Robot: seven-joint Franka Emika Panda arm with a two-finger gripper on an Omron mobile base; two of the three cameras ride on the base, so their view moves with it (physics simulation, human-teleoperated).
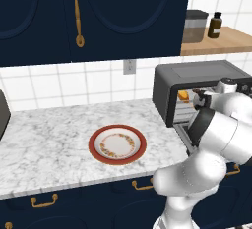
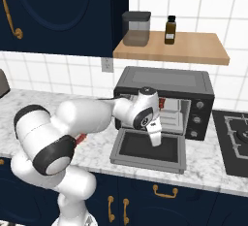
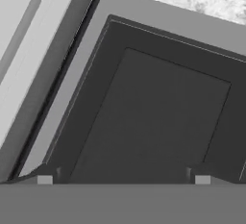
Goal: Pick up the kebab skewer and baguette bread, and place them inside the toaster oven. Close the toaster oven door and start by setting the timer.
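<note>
A simulated kitchen with a white marble table (image 1: 49, 134) beneath dark navy cabinets. The white robot arm reaches toward the toaster oven (image 2: 164, 82), a dark grey box standing on the table against the tiled wall, with three round knobs down its right side. The toaster oven door (image 2: 147, 148) hangs fully open, lying flat and level in front of the oven, its dark window panel facing up. In the hand view this panel lies directly below the claw (image 3: 123, 180), whose two small grey fingertips stand far apart at the bottom of that view, holding nothing.

From the left base view, the baguette bread (image 1: 183, 96) shows as a golden-orange piece inside the oven, on the left part of the metal rack. In the right base view a small dark red piece, most likely the kebab skewer (image 2: 161, 103), shows inside the oven just beside the robot's wrist; it is too small to make out clearly.

A round plate (image 1: 117, 144) with a red rim and floral pattern sits on the table to the left of the oven, well apart from it. A wooden shelf (image 2: 193, 50) above the oven carries a grey canister (image 2: 135, 28) and a small brown bottle (image 2: 169, 30)
</note>
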